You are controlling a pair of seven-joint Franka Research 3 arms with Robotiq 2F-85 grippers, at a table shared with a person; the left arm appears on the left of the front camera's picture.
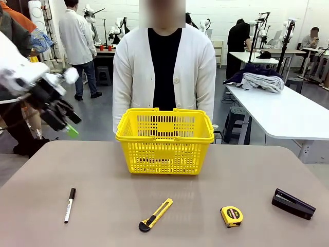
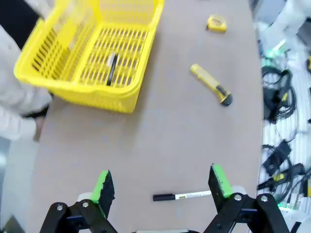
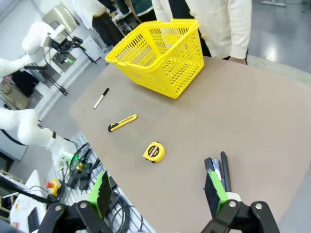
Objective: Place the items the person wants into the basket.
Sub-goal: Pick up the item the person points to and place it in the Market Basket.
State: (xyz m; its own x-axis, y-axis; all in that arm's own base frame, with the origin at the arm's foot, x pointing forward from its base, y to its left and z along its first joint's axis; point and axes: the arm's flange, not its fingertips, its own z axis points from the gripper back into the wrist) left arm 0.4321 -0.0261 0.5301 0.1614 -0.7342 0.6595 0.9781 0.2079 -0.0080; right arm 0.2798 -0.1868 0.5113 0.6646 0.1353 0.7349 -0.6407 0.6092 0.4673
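The yellow basket (image 1: 164,154) stands mid-table in front of the person (image 1: 164,67) in a white cardigan. Inside the basket (image 2: 73,87) a thin dark pen (image 2: 112,69) lies on the slotted floor. On the near table are the yellow-and-black utility knife (image 1: 155,214) and, to its right, the small tape measure (image 1: 232,216). My left gripper (image 1: 69,123) hangs open in the air at the far left, above the table's left end, holding nothing. The right gripper (image 3: 158,191) is open too, high over the near right corner, with the tape measure (image 3: 154,152) and knife (image 3: 122,123) below it.
A white marker with a black cap (image 1: 69,205) lies at the near left, below my left gripper (image 2: 162,187). A black stapler (image 1: 293,204) rests at the near right. The person's hand (image 3: 238,59) hangs at the far table edge. Cables lie on the slatted metal base beside the table.
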